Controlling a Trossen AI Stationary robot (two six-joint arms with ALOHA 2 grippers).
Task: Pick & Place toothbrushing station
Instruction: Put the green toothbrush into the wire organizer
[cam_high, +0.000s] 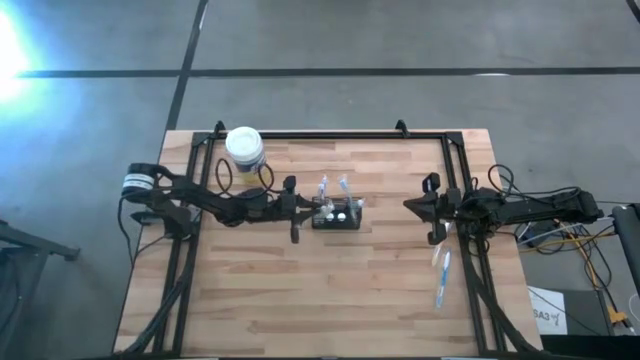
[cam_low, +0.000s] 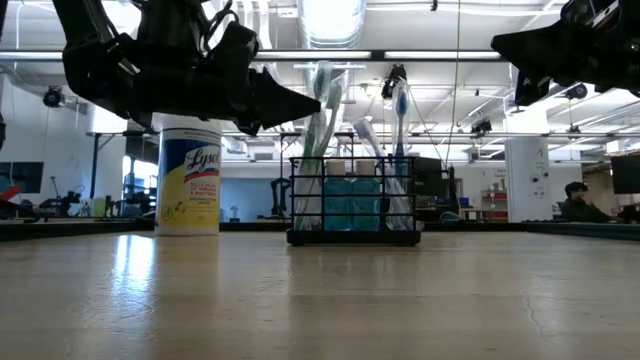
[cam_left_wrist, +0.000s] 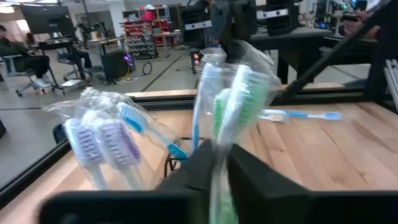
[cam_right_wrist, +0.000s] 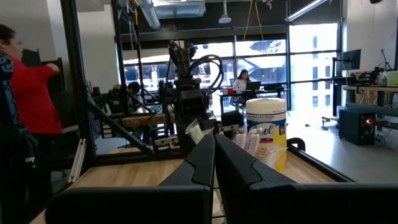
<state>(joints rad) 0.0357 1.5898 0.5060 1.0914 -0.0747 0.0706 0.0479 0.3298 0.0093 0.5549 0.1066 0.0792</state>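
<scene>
The toothbrushing station (cam_high: 337, 222), a small black slotted holder (cam_low: 352, 235), stands on its base mid-table. Several clear-wrapped toothbrushes stick up out of it: purple-headed ones (cam_left_wrist: 102, 143), a blue one (cam_left_wrist: 134, 118) and a green one (cam_left_wrist: 239, 93). My left gripper (cam_high: 310, 208) reaches in level from the left at brush-head height (cam_low: 312, 100) and is closing on the green brush's wrapper. My right gripper (cam_high: 408, 205) hovers shut at the right, clear of everything (cam_right_wrist: 214, 155). My left gripper is closing on the green toothbrush in its clear wrapper, just below the head (cam_left_wrist: 219, 146), between its two fingers. The fingers come level from the table's left side and lie across the brush. The brush stands nearly upright, its lower end down in the holder.
A round white-lidded wipes jar (cam_high: 244, 147) stands at the far left behind my left arm. One wrapped blue toothbrush (cam_high: 441, 275) lies flat on the table near my right arm. A black frame (cam_high: 330, 134) rims the table. A person in red (cam_right_wrist: 31, 106) stands beyond the table.
</scene>
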